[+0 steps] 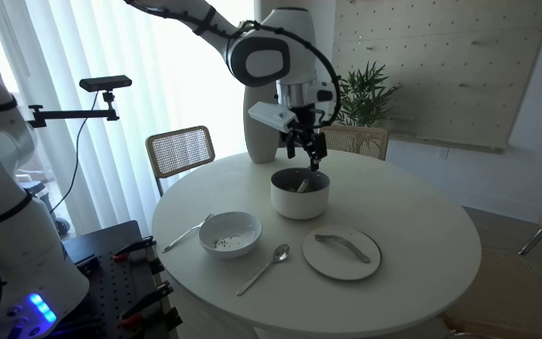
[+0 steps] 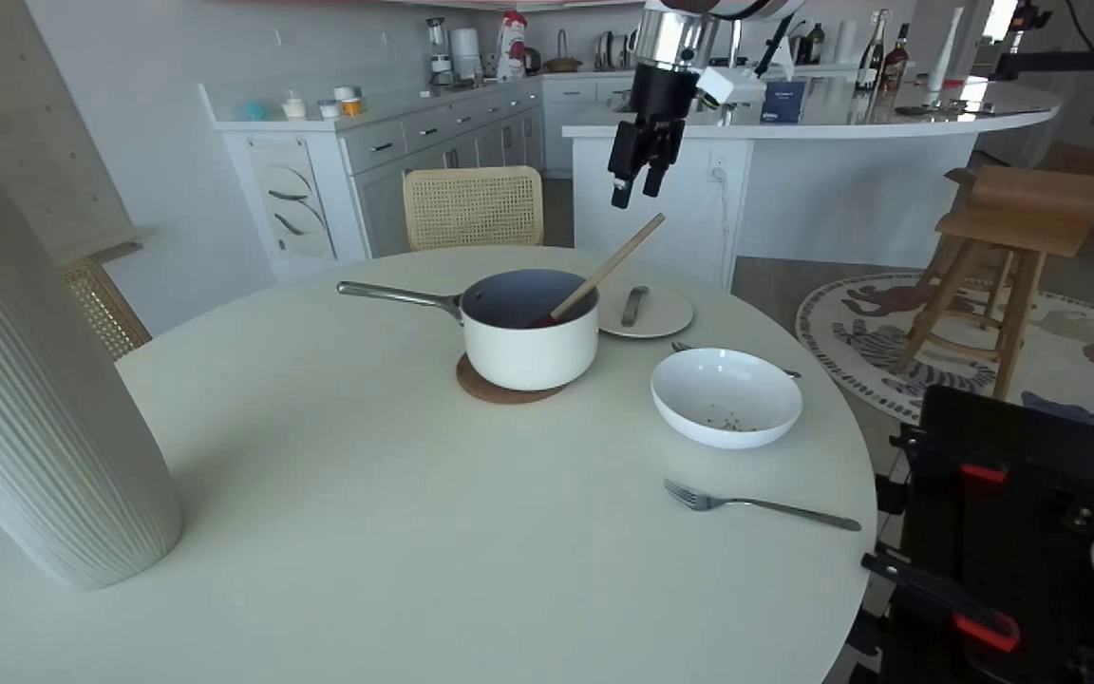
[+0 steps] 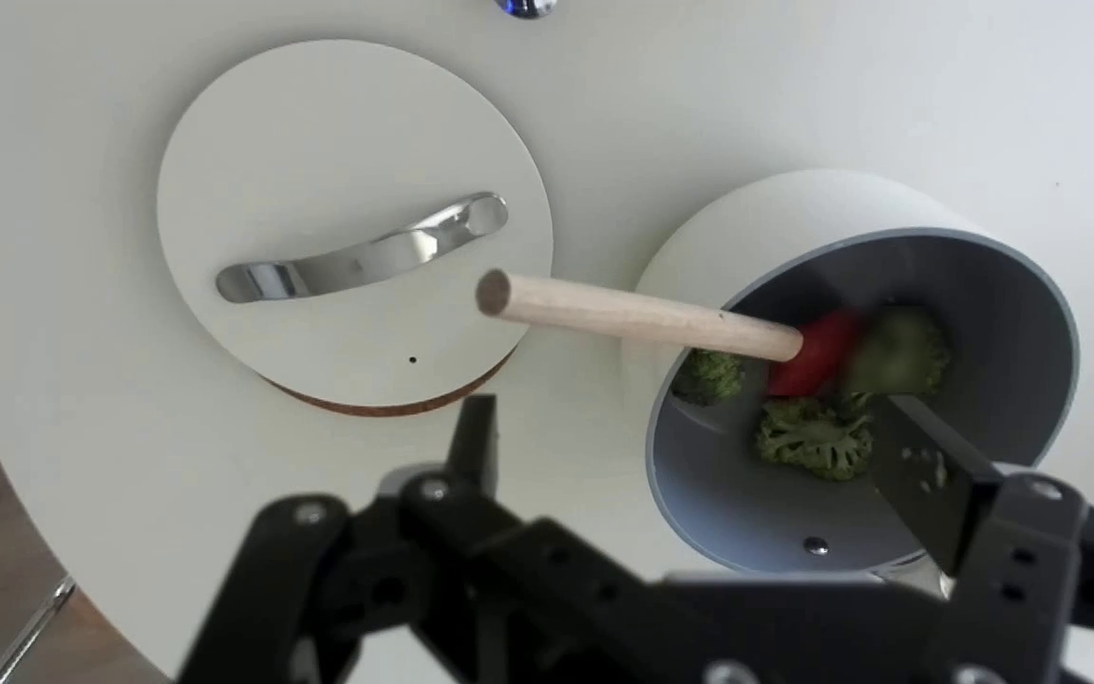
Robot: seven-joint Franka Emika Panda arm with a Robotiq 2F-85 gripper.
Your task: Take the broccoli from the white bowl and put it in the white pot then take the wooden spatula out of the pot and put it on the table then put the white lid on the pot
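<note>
Gripper spread wide, fingers well apart, nothing between them. In an exterior view it hangs upper right of centre, above the spatula, with a gap between fingertips and shaft end.

Pot near the middle of both exterior frames, on a round brown mat; its metal handle runs out to the left in an exterior view.

Broccoli is in the pot. Wrist view, right of centre: several green pieces on the dark bottom, one of them blurred. Spatula in the same pot, red at its lower end, pale wooden shaft slanting up past the rim and jutting toward the lid.

Lid off the pot, upper left in the wrist view, lying flat. Curved metal grip on top; a brown edge shows from under it.

Bowl lower left of centre in an exterior view: small crumbs at the bottom. Fork just beside it on the left; spoon between bowl and lid.

All on a round pale table. Tall ribbed vase fills the left edge in an exterior view.
</note>
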